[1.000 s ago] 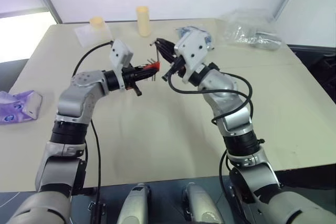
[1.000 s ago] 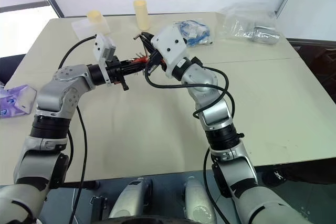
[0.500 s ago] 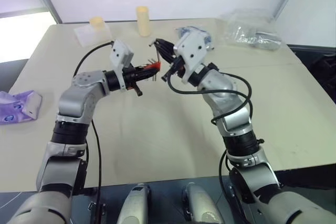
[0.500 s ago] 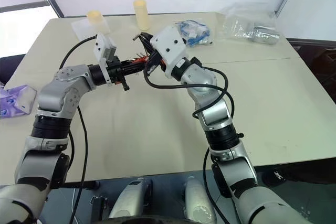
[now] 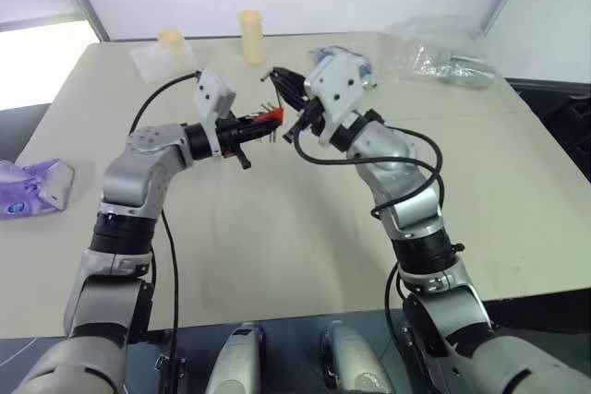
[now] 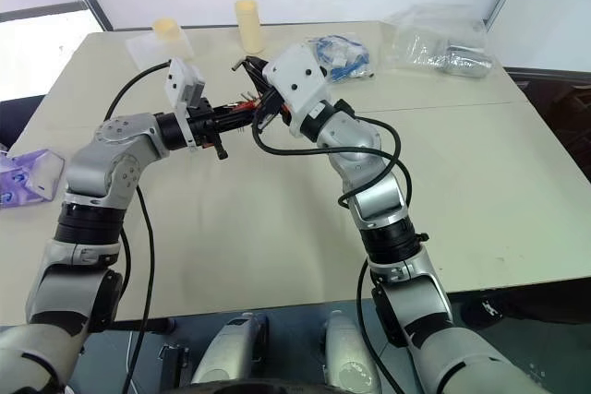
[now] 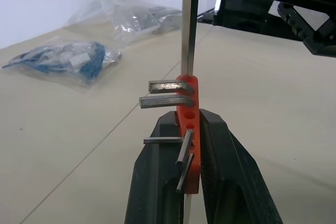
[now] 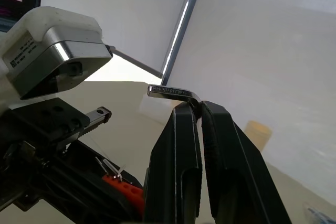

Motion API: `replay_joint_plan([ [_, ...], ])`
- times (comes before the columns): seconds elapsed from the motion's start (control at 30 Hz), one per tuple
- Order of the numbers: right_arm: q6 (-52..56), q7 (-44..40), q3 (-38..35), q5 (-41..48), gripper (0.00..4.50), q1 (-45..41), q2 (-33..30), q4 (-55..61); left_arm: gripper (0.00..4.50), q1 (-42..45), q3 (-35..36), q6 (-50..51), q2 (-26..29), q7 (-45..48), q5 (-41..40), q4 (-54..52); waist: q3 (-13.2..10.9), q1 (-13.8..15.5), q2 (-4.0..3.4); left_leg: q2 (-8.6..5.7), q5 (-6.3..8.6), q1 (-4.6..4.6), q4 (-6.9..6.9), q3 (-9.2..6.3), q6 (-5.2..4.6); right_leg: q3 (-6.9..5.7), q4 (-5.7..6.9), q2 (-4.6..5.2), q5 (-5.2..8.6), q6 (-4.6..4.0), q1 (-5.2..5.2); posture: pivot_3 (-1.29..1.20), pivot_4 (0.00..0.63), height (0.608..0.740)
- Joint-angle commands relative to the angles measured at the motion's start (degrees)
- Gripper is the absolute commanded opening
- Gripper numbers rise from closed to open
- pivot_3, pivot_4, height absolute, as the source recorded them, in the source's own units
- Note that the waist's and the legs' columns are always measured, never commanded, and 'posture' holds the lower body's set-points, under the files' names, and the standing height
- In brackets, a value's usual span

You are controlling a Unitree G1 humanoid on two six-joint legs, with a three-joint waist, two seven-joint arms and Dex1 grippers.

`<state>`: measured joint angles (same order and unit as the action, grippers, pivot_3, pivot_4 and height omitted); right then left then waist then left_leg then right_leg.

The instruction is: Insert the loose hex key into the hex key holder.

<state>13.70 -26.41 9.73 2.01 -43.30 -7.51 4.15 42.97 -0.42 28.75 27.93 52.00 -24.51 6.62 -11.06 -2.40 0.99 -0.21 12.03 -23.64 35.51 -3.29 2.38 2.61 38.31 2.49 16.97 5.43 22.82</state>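
Left wrist view: left gripper (image 7: 190,156) clamps the hex key holder (image 7: 189,124) by its flat sides. The loose hex key (image 7: 189,24) stands in its top hole, right gripper (image 8: 198,109) pinching it at the bend (image 8: 173,93). Thin, stiff, slick steel; likely twists, so grip near the elbow.

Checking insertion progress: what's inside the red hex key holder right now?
The hex key holder carries several short dark keys, and the loose hex key stands in its top hole. Its depth is hidden; the left gripper clamps the holder's sides.
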Motion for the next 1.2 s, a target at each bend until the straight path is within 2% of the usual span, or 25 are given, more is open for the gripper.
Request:
replay_joint_plan([
  [0.03,-0.16,-0.1,0.01,0.79,0.04,-1.12,0.43,1.41,0.0,0.82,2.02,-0.42,-0.17,-0.27,-1.42,-2.21,0.0,0.0,0.0,0.0,0.0,0.0,0.0,0.0,0.0,0.0,0.0,0.0,0.0,0.0,0.0,0.0,0.15,0.74],
  [0.53,0.3,-0.22,-0.17,0.9,0.04,-0.55,-0.52,1.23,0.0,1.1,2.92,-0.77,-0.46,-1.23,-1.22,-1.7,0.0,0.0,0.0,0.0,0.0,0.0,-0.03,0.0,0.0,0.0,-0.01,0.0,0.0,0.0,0.01,0.0,0.15,0.74],
  [0.63,0.17,-0.21,-0.39,0.55,0.98,-0.42,-1.25,0.88,0.0,1.1,2.95,-0.94,-0.41,-1.23,-1.13,-1.66,0.0,0.01,0.0,0.0,0.0,0.0,-0.05,0.0,0.0,0.0,-0.03,0.0,0.0,0.0,0.0,0.0,0.15,0.74],
  [0.83,1.89,-1.13,0.12,0.53,3.89,0.73,-3.06,1.31,0.0,1.11,3.21,-1.22,-0.52,-1.05,-0.94,-1.44,0.0,0.02,0.0,-0.01,0.0,0.0,-0.1,0.0,0.0,0.0,-0.07,0.01,0.0,0.0,0.01,0.0,0.15,0.74],
  [1.2,5.56,-3.08,-2.88,1.97,3.89,7.36,-9.71,7.61,0.0,0.71,2.84,-0.6,-1.47,-1.38,-1.22,-1.86,0.0,0.01,0.0,0.0,0.0,0.0,-0.25,0.01,0.0,0.0,-0.15,-0.01,0.0,0.0,0.04,0.0,0.15,0.74],
])
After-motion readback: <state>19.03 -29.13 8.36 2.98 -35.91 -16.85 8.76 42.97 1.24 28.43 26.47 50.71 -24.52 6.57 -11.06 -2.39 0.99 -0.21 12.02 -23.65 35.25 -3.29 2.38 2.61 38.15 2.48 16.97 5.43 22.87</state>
